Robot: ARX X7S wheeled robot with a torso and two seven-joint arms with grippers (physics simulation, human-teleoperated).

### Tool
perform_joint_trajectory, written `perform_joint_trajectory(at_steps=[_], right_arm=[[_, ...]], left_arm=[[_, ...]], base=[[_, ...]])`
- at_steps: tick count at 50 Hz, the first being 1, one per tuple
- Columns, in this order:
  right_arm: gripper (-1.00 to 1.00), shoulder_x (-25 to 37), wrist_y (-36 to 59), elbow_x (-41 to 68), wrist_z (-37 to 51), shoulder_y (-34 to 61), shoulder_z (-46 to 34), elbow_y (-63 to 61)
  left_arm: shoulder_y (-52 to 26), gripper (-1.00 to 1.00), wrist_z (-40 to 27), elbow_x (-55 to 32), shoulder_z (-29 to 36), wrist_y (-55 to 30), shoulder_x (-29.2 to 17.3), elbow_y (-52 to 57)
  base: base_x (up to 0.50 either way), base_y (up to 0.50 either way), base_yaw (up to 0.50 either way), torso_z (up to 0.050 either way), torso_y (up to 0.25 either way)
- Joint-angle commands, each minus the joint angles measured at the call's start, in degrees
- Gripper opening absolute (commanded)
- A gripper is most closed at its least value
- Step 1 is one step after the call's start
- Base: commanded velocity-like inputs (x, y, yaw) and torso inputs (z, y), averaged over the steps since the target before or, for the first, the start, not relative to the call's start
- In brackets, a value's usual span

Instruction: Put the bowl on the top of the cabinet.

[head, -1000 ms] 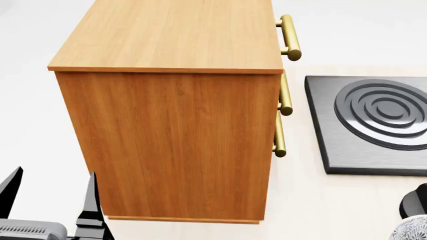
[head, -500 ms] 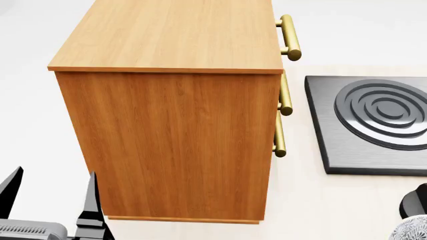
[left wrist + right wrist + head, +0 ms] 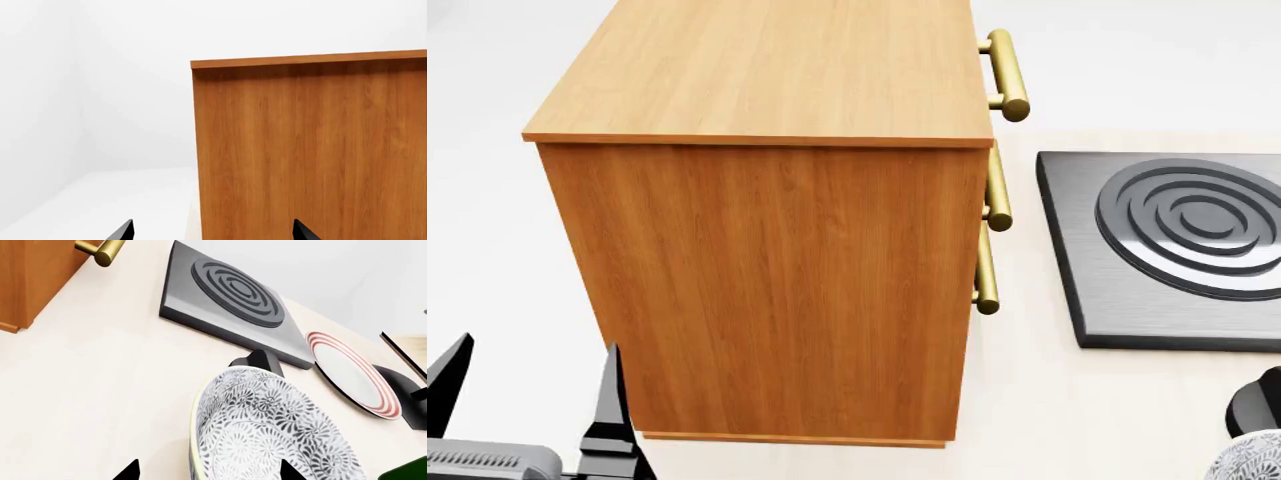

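At the counter's near edge, right gripper (image 3: 207, 471) spread around the bowl (image 3: 267, 432).
Left gripper (image 3: 527, 400) hangs open at the cabinet's (image 3: 774, 290) 7 o'clock; the bowl sits at its 4 o'clock; hotplate (image 3: 1174, 250) at 3; striped plate (image 3: 352, 374) beyond. No writing shows.

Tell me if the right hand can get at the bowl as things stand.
Probably yes: in the right wrist view the bowl sits between the right hand fingertips with nothing in between, though whether it is gripped cannot be told.
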Motion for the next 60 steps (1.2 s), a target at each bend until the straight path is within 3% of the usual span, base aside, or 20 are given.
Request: perform_joint_trajectory(at_steps=[1, 60], right_arm=[[1.0, -0.07, 0.07, -0.14, 0.02, 0.47, -0.17, 0.45], [1.0, -0.93, -0.69, -0.95, -0.84, 2.08, -1.29, 3.77]], left_arm=[[-0.08, 1.0, -0.19, -0.1, 0.17, -0.02, -0.14, 0.07], [-0.33, 1.0, -1.03, -0.73, 0.8, 0.38, -0.77, -0.21]], base=[[0.0, 0.0, 0.0, 0.0, 0.0], [0.0, 0.0, 0.0, 0.0, 0.0]])
